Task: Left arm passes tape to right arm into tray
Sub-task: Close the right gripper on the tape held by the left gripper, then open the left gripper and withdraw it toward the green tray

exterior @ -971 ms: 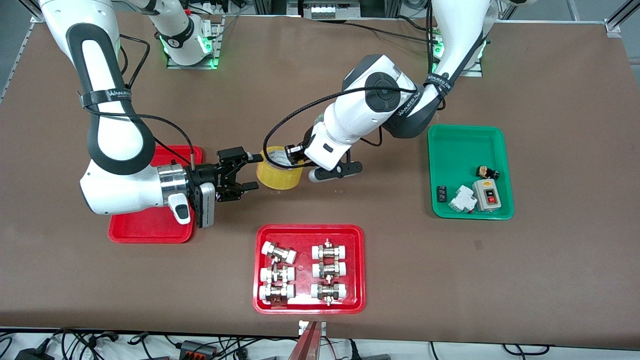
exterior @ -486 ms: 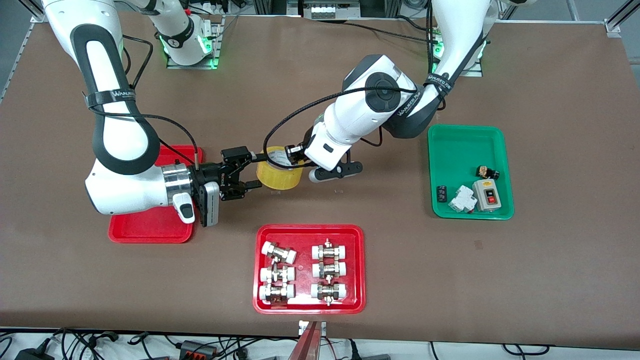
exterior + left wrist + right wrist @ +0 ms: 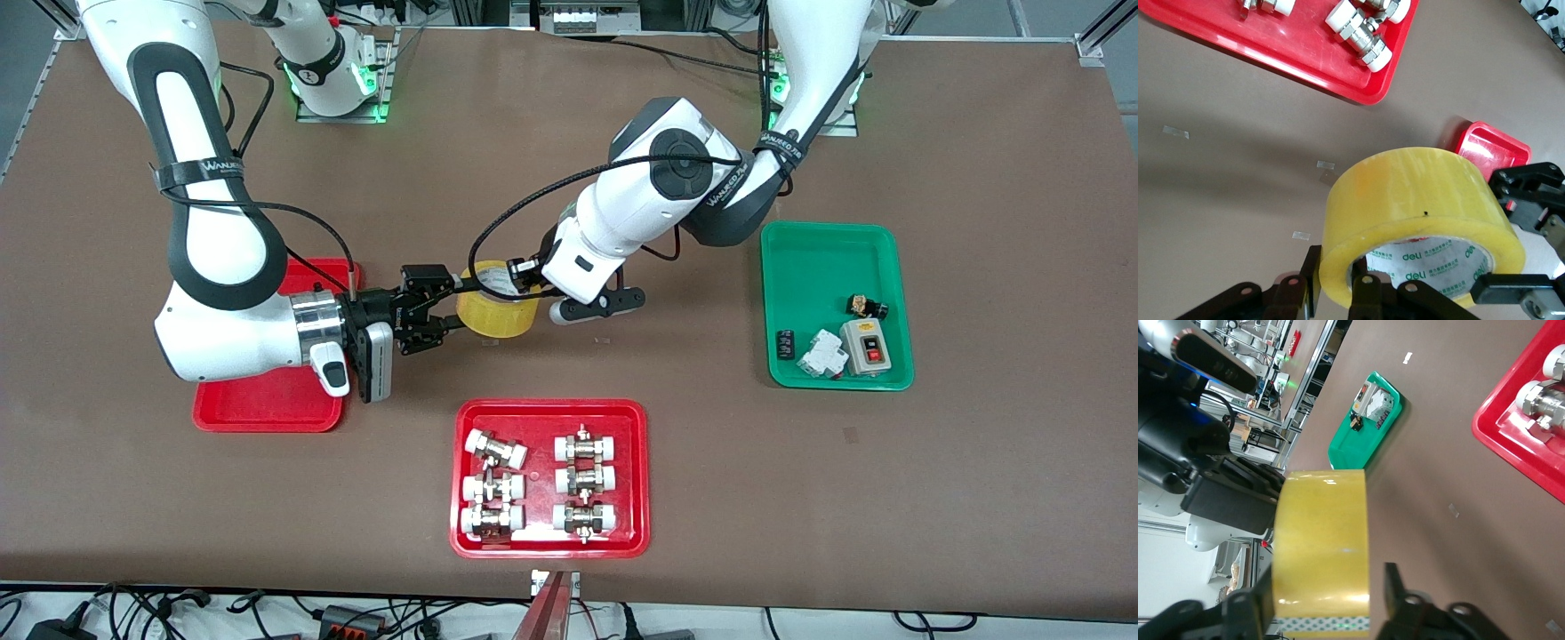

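The yellow tape [image 3: 496, 311] hangs over bare table midway between the two arms. My left gripper [image 3: 516, 274] is shut on the tape's wall, one finger outside the roll and one inside the core, as the left wrist view [image 3: 1338, 283] shows on the tape [image 3: 1418, 207]. My right gripper [image 3: 452, 307] is open and its fingers straddle the roll's width; in the right wrist view [image 3: 1325, 607] the tape [image 3: 1321, 540] sits between them with a gap at one finger. The plain red tray [image 3: 267, 404] lies under the right arm, partly hidden; its corner shows in the left wrist view [image 3: 1491, 148].
A red tray of white-capped metal fittings [image 3: 549, 542] lies nearer the front camera than the tape. A green tray [image 3: 831, 244] with small electrical parts lies toward the left arm's end of the table.
My right gripper has moved toward the tape, and its fingers now reach round the roll. The left arm and the tape have stayed in place.
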